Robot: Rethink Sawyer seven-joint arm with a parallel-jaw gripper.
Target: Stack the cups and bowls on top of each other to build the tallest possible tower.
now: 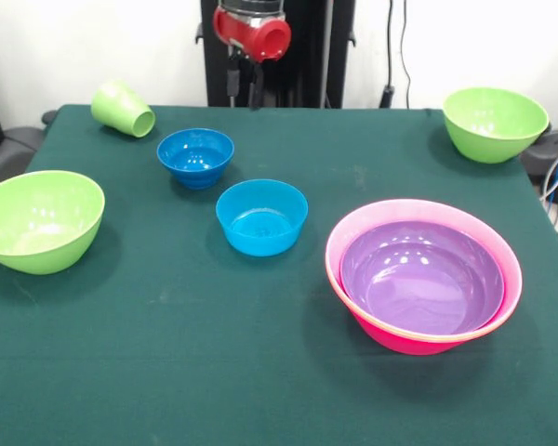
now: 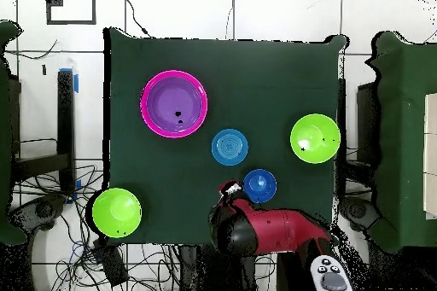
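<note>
Front view, nearest first. The tower stands at the near right of the green table: a purple bowl nested inside a big pink bowl, both upright; whether more bowls lie hidden between them I cannot tell.

At the near left edge sits a large green bowl, upright, well apart from the tower.

Mid-table, a light blue bowl stands upright. Just behind it and to the left is a darker blue bowl, near but not touching.

At the far left corner, the light-green cup lies on its side, mouth facing the camera's right.

At the far right corner, a second green bowl stands upright.

At the far part of the table, the gripper hangs from the red arm, above the cloth and touching nothing. Its two dark fingers sit slightly apart, holding nothing. From overhead, the arm lies beside the darker blue bowl.
</note>
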